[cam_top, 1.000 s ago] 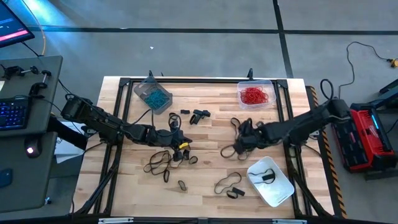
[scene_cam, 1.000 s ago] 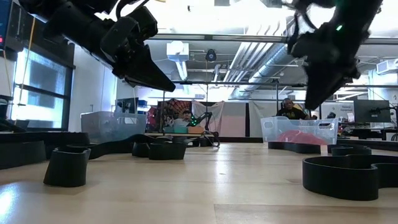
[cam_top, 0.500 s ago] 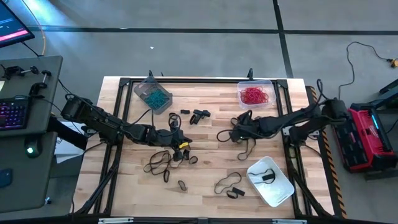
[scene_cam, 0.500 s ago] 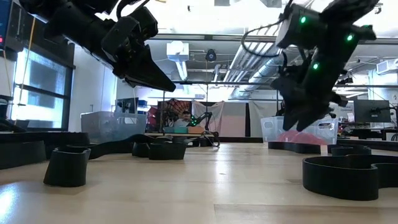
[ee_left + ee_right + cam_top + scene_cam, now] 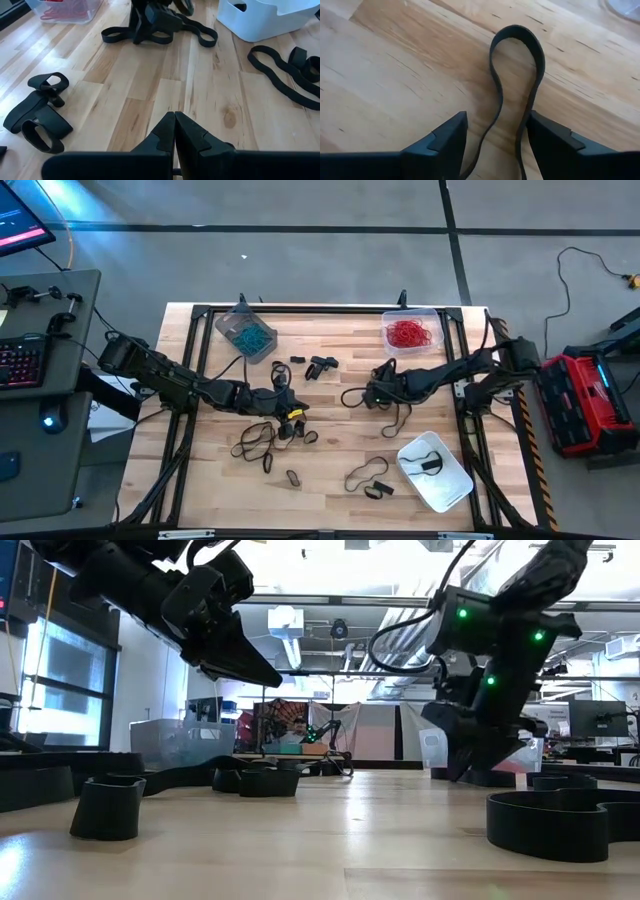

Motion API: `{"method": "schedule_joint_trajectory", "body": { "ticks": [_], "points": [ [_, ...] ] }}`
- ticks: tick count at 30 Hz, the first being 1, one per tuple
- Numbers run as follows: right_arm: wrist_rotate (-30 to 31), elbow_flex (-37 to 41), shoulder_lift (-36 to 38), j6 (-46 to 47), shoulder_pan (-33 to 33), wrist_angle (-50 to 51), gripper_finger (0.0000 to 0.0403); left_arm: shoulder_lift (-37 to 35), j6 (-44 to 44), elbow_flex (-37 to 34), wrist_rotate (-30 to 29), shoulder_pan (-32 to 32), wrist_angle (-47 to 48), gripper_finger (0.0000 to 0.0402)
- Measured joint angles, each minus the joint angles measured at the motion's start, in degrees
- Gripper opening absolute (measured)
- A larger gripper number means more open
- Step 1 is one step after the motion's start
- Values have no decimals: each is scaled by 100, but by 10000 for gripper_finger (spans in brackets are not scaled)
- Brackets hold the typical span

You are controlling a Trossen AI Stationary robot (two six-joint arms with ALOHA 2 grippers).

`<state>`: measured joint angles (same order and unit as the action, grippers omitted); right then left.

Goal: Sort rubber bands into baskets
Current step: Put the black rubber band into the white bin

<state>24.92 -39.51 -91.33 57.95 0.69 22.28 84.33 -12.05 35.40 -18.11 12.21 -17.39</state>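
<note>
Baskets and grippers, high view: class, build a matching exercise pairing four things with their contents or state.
Things:
1. grey-tinted basket
2. clear basket
3. whitish basket
4. left gripper

States:
A. fingers shut
B. holds black rubber bands
C. holds red rubber bands
D. holds teal-blue rubber bands

Pairs: 1-D, 2-C, 3-B, 4-A

Three baskets [image 5: 244,332] [image 5: 411,331] [image 5: 436,473] are set at the table's [image 5: 330,430] far left, far right and near right. Loose bands [image 5: 256,439] are scattered between them, mostly across the middle and near side.
</note>
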Motion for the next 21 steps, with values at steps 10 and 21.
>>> {"method": "schedule_joint_trajectory", "body": {
  "ticks": [10, 21],
  "points": [
    [-562, -215, 20, -524, -175, 360, 101, 0, 4, 2, 0, 0, 24, 3],
    [-1027, -1941, 22, -1195, 455, 2653, 7, 0, 11, 2, 0, 0, 92, 3]
  ]
}}
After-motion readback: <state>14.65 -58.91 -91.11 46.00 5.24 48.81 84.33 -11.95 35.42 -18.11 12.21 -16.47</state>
